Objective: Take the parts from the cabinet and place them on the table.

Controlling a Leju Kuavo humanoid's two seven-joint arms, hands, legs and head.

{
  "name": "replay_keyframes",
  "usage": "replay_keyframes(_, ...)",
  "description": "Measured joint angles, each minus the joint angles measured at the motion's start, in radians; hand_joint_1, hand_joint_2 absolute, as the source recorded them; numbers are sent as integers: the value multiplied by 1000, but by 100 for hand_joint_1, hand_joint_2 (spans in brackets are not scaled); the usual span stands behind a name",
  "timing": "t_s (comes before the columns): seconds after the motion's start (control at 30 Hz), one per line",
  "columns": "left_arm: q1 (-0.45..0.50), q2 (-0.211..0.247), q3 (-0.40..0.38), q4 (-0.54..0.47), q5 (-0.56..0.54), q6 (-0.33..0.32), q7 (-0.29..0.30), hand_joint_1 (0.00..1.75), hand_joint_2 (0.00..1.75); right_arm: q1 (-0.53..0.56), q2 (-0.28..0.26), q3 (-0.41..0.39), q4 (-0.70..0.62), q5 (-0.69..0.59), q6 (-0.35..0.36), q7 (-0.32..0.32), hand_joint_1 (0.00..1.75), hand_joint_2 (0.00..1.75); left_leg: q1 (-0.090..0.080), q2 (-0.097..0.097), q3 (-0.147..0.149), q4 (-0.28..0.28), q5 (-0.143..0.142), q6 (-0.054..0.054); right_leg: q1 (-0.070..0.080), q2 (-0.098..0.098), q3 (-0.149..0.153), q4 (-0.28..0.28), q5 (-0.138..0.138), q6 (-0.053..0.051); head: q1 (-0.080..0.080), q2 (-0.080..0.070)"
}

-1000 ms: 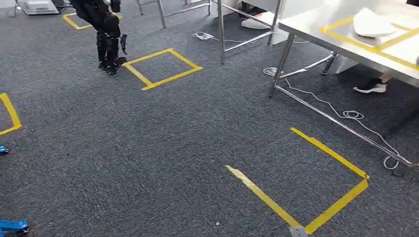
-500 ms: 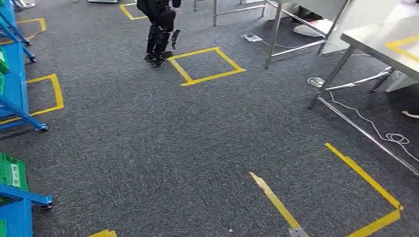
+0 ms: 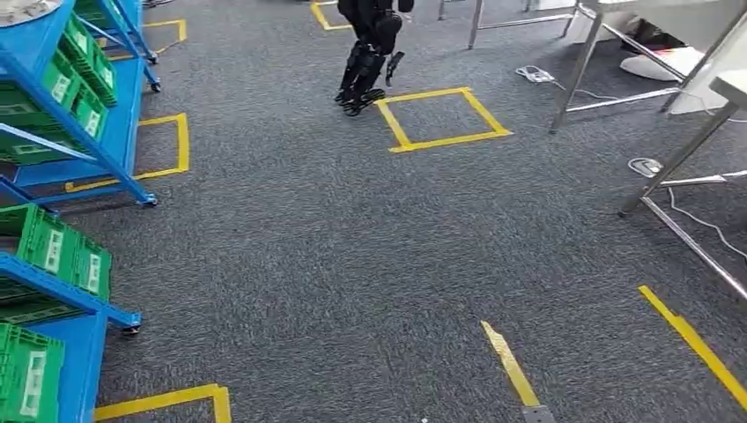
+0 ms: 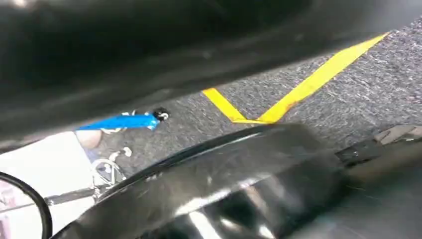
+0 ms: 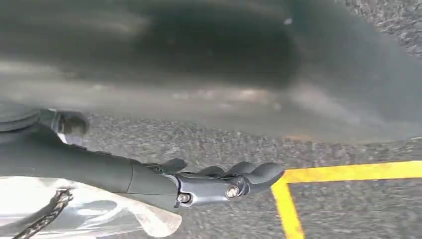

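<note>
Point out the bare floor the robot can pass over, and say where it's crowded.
Open carpet runs between the blue racks of green bins and the steel table legs. The yellow tape square is bare inside. Crowded: beside the racks, by the other robot, and around the cables under the tables.

Head view: high, angled forward-down over grey carpet floor (image 3: pixel 335 256). Wrist views: close, floorward. Shared: carpet, yellow tape floor markings (image 3: pixel 440 115).
</note>
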Motion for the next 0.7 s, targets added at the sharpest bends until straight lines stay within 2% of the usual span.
replay_keyframes(0.03,-4,0,0,0,-1,0,0,0,0,1,0,0,0,4,-1,0,0,0,-14,24,13,-25,-20,5,8,-12,-3,2,-6,8,-1,0)
replay_keyframes(0.07,-7,-1,0,0,-2,1,0,0,0,1,0,1,0,7,-2,2,0,0,-13,15,9,-24,-18,12,8,-19,-1,1,-8,14,0,0)
replay_keyframes(0.13,-1,0,0,0,-6,3,3,0,0,-2,0,3,0,10,-3,3,0,0,-16,-5,6,-25,-20,19,6,-39,10,-5,-10,21,1,0)
replay_keyframes(0.17,0,1,0,0,-6,3,5,0,0,-5,0,4,0,11,-4,4,0,0,-13,-18,11,-36,-15,27,7,-50,17,-6,-13,29,0,0)
replay_keyframes(0.2,2,-1,0,0,-7,4,6,0,0,-5,0,7,0,12,-5,4,0,0,-8,-27,20,-46,-9,33,2,-18,9,8,-29,32,1,0)
replay_keyframes(0.23,0,0,0,0,-8,4,7,0,0,-5,0,8,0,12,-6,3,0,0,-5,-35,20,-48,-7,39,2,31,-12,50,-56,32,4,0)
replay_keyframes(0.27,-4,-1,0,0,-10,4,8,0,0,-4,0,8,0,12,-6,3,0,0,-4,-46,18,-48,-7,44,1,62,-50,128,-94,34,9,0)
replay_keyframes(0.3,-6,-3,-1,0,-10,4,8,0,0,0,0,9,0,12,-6,5,0,0,-5,-59,17,-48,-7,45,0,76,-95,216,-129,35,13,0)
replay_keyframes(0.33,-5,-5,-1,0,-12,4,8,0,0,3,0,9,0,12,-6,7,0,0,-6,-73,17,-48,-8,46,0,80,-137,290,-151,36,11,0)
replay_keyframes(0.37,-5,-5,-1,0,-13,4,9,0,0,5,0,9,0,12,-8,8,0,0,-6,-88,18,-47,-8,46,0,80,-163,324,-148,37,12,0)
replay_keyframes(0.4,-3,-4,-1,0,-16,4,10,0,0,6,0,9,0,12,-9,9,0,0,-6,-103,20,-47,-9,45,0,80,-164,304,-116,37,11,0)
replay_keyframes(0.43,-3,-4,-1,0,-18,4,11,0,0,6,0,9,0,12,-11,10,0,0,-5,-117,22,-46,-10,43,0,81,-145,245,-69,37,12,0)
replay_keyframes(0.47,-4,-5,-2,0,-19,4,12,0,0,5,-1,9,0,12,-12,10,0,0,-4,-132,26,-45,-12,40,-3,89,-108,152,-11,37,12,0)
replay_keyframes(0.5,-4,-6,-2,0,-19,5,12,0,0,5,-1,9,0,13,-12,10,0,0,-2,-145,27,-41,-15,35,-8,115,-70,61,36,38,13,0)
replay_keyframes(0.53,-4,-6,-2,0,-20,5,12,0,0,4,-1,10,0,13,-12,11,0,0,-1,-153,23,-38,-17,30,-15,173,-55,36,16,38,11,0)
replay_keyframes(0.57,-8,-6,-2,0,-21,6,12,0,0,4,-1,10,0,13,-12,12,0,0,-4,-167,13,-24,-20,23,-18,186,-47,9,15,37,10,0)
replay_keyframes(0.6,-8,-6,-3,0,-22,6,12,0,0,6,-1,11,0,13,-12,12,0,0,-2,-174,8,-28,-15,18,-14,175,-46,20,16,33,10,0)
replay_keyframes(0.67,-2,-5,-3,0,-24,6,12,0,0,10,-1,13,0,13,-12,15,0,0,2,-203,0,-29,-11,8,-10,151,-43,19,17,23,10,0)
replay_keyframes(0.7,-1,-4,-3,0,-26,6,13,0,0,10,-1,15,0,14,-11,15,0,0,3,-188,-1,-20,-19,5,-16,134,-39,12,20,13,11,0)
